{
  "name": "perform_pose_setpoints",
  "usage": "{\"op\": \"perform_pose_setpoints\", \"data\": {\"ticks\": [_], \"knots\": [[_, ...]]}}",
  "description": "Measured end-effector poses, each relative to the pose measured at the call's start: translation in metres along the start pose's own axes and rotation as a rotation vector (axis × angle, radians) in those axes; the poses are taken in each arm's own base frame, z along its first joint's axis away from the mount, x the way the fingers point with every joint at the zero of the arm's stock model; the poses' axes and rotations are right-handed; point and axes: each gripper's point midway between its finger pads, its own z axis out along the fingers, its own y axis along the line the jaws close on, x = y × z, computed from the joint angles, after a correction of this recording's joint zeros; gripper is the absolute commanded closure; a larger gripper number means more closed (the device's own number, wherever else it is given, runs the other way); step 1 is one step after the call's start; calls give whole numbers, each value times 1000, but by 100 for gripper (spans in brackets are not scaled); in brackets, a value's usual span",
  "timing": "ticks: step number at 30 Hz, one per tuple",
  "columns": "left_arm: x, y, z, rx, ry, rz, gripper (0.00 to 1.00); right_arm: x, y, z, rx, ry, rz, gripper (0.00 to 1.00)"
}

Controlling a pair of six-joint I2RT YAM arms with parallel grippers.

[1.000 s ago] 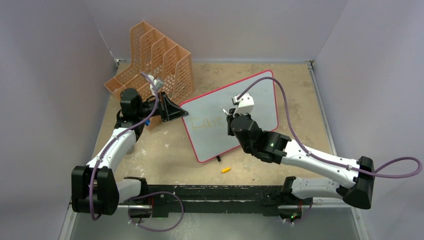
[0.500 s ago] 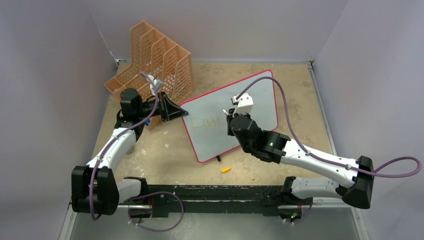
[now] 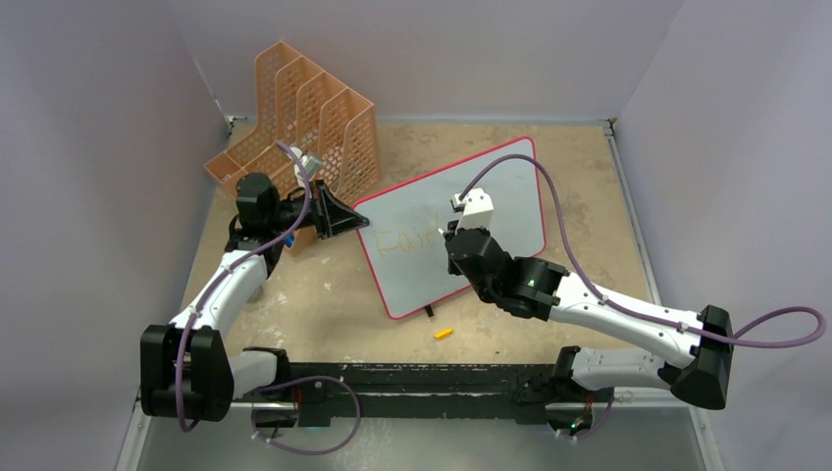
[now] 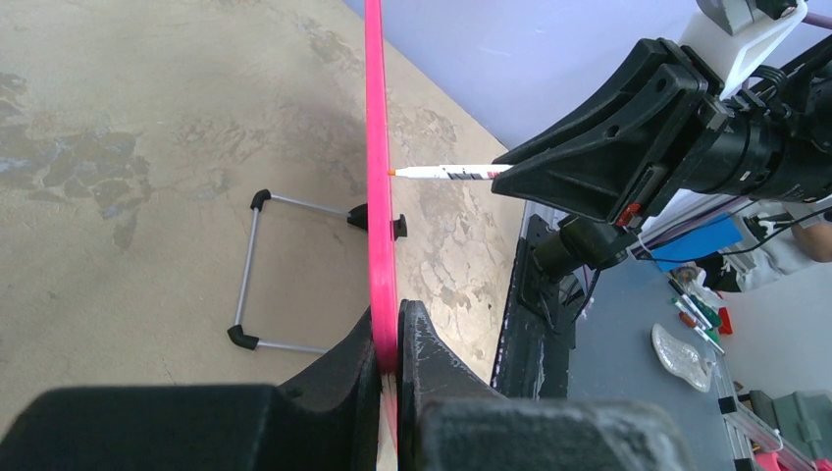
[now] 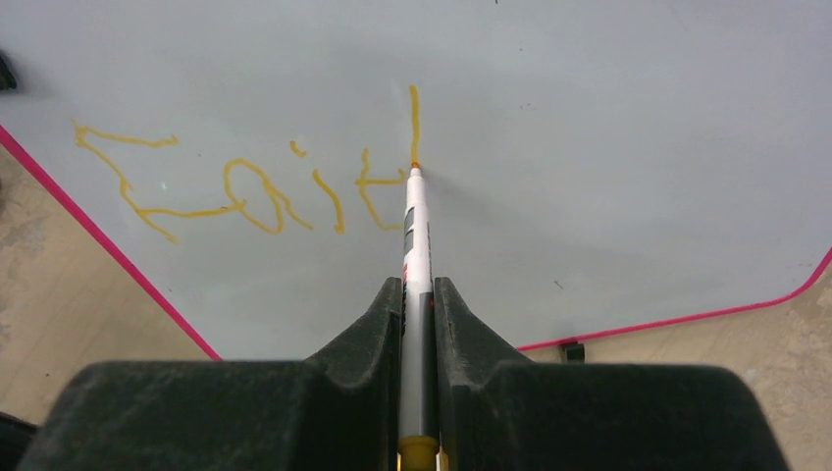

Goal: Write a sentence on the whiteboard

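The whiteboard, pale with a red-pink frame, lies tilted on the table; it shows edge-on in the left wrist view and fills the right wrist view. My left gripper is shut on its left frame edge. My right gripper is shut on a white marker with an orange tip touching the board. The sentence in yellow-orange reads "Fait" plus a vertical stroke above the tip; it is faint in the top view.
An orange perforated file rack stands behind the left arm. A small orange marker cap lies on the table below the board. The board's wire stand and a black foot show. Walls enclose three sides.
My right gripper has shifted slightly down and left with the marker, drawing the vertical stroke downward. The left arm and the board have not moved.
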Motion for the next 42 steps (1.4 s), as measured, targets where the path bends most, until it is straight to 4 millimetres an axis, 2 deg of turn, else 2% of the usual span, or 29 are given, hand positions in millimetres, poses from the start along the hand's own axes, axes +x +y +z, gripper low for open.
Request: {"op": "perform_pose_setpoints", "data": {"ticks": [11, 20, 37, 42], "knots": [[0, 0, 0, 0, 0, 0, 100, 15, 1, -3, -17, 64, -1, 100], [0, 0, 0, 0, 0, 0, 100, 19, 1, -3, -16, 80, -1, 100], [0, 0, 0, 0, 0, 0, 100, 19, 2, -5, -29, 85, -4, 100], [0, 0, 0, 3, 1, 1, 100, 10, 1, -10, -45, 58, 19, 100]]}}
